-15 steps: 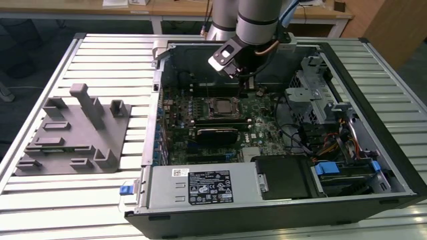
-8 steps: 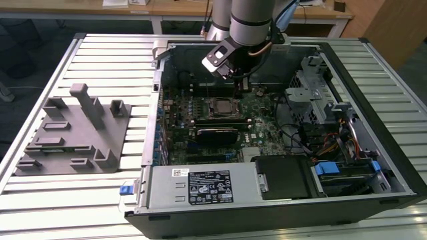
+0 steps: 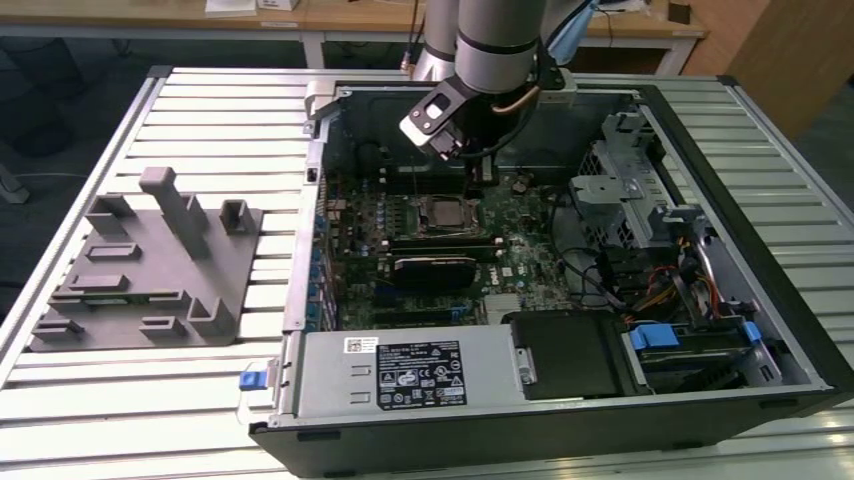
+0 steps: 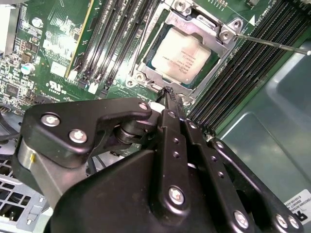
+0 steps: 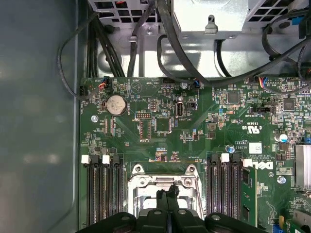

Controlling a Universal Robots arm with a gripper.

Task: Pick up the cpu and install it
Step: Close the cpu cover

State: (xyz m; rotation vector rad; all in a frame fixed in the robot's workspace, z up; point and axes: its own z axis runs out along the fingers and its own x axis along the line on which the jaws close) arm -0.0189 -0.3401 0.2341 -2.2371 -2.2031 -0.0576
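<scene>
The cpu, a pale silvery square chip, lies flat inside the metal socket frame on the green motherboard. My gripper hangs just above the socket's edge, close beside the cpu, its two black fingers pressed together with nothing between them. In the first wrist view the gripper shows shut over the socket frame. In the exterior view the gripper reaches down into the open computer case, a little behind the socket.
A thin metal lever rod sticks out from the socket. Memory slots flank the socket on both sides. Cables and a drive cage crowd the case. A grey tray with upright posts lies on the slatted table at the exterior view's left.
</scene>
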